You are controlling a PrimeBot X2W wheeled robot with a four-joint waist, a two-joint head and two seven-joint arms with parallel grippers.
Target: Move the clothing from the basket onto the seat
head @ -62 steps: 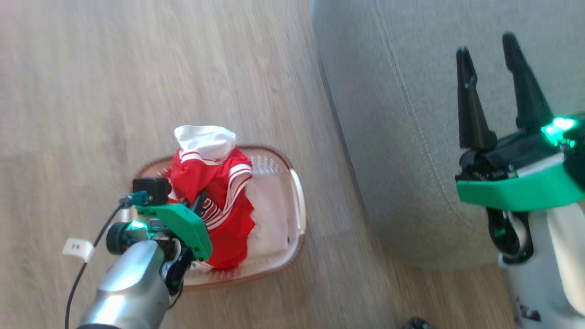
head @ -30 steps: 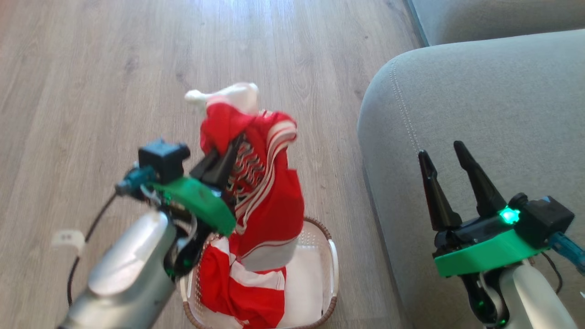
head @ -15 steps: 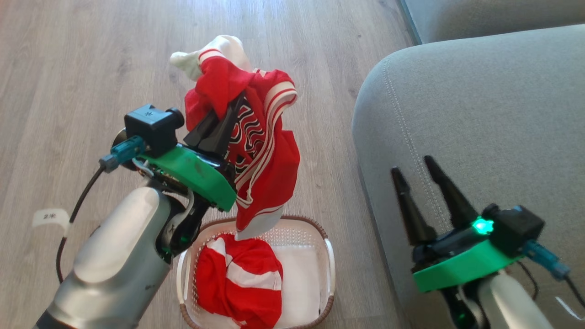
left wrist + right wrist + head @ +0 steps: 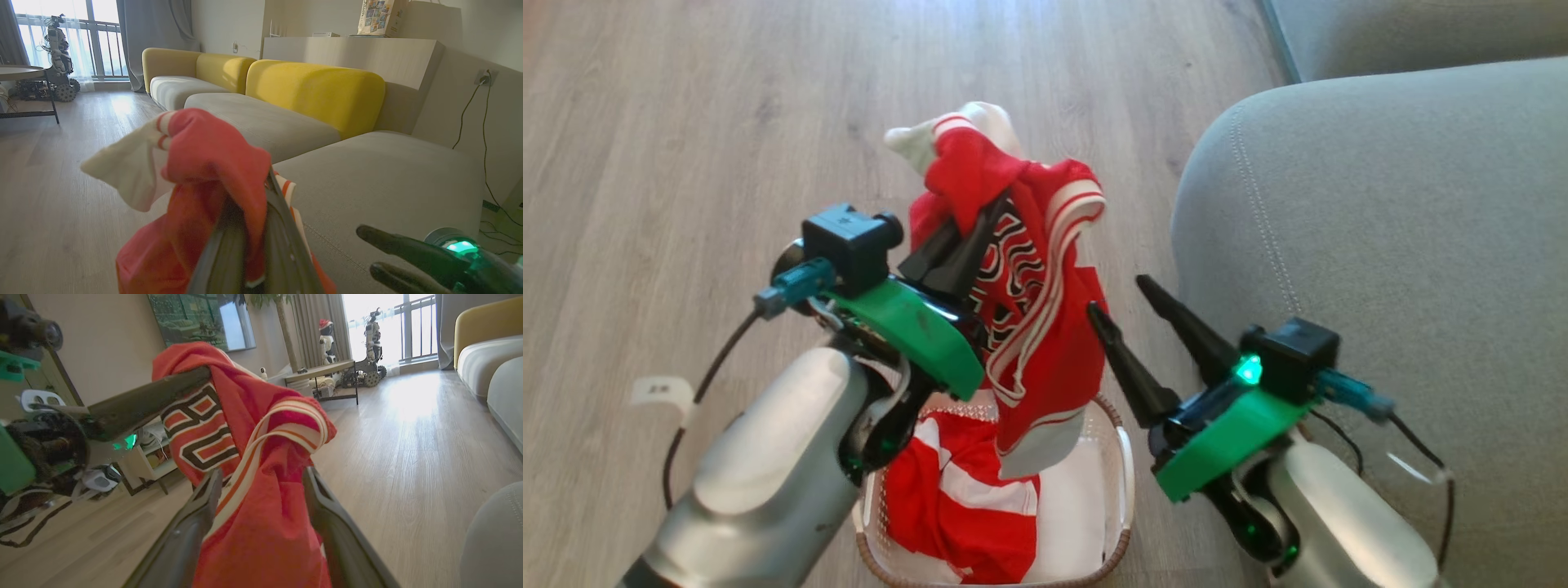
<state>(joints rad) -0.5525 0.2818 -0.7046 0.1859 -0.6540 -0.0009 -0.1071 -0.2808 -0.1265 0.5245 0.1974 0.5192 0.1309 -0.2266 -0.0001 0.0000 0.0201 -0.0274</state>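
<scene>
My left gripper (image 4: 995, 208) is shut on the clothing (image 4: 1045, 351), a red jersey with white stripes and black-and-white lettering. The jersey hangs above the white basket (image 4: 1125, 482). A second red striped garment (image 4: 956, 498) lies inside the basket. My right gripper (image 4: 1116, 294) stands open right beside the jersey's right side. In the right wrist view the jersey (image 4: 261, 539) shows between that gripper's spread fingers (image 4: 204, 506); I cannot tell whether they touch it. The grey seat (image 4: 1380, 229) lies to the right. In the left wrist view the bunched jersey (image 4: 212, 155) covers my fingertips.
Wooden floor (image 4: 686, 122) surrounds the basket. A black cable with a white tag (image 4: 658, 392) trails from my left arm. Further off are yellow sofa backs (image 4: 318, 90), a low table (image 4: 322, 371) and other robots by the window (image 4: 374, 339).
The left gripper has lifted the jersey out of the basket and holds it up. The right gripper has swung left from over the seat to the hanging jersey. The camera has shifted too.
</scene>
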